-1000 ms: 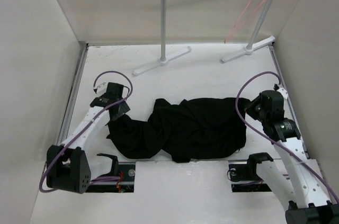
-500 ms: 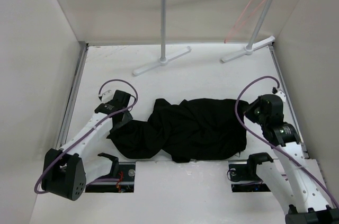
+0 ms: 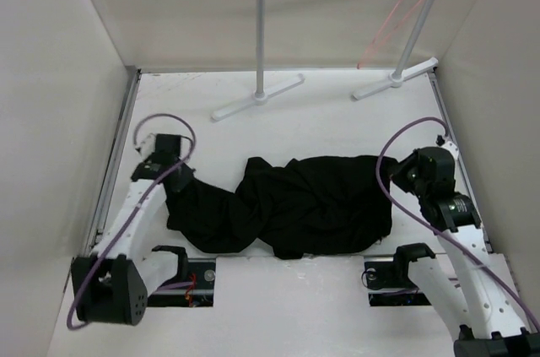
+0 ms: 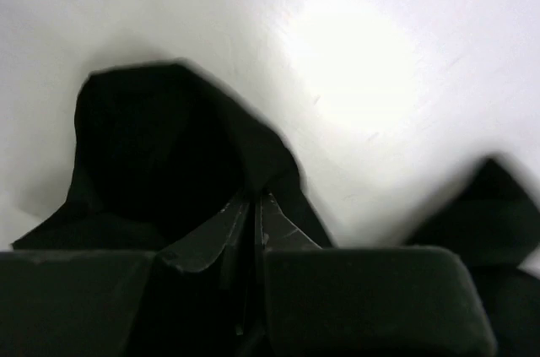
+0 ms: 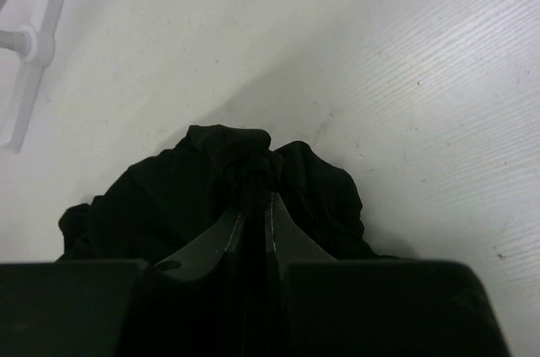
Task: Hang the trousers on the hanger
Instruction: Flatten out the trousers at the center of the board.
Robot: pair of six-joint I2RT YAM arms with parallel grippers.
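Trousers (image 3: 295,205) lie crumpled on white table (image 3: 337,125) between beige walls (image 3: 59,53).

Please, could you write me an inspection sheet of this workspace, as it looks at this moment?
Surface: white table, faintly specked.
Job's things: black trousers lie crumpled mid-table; the pinkish hanger hangs on the rack's bar at the far right, apart from them.
Clutter: nothing seen.
Grippers: left gripper and right gripper are each shut on one end of the trousers.
Cables: purple cables loop by both wrists.
Surroundings: white rack at the back; plain walls around.
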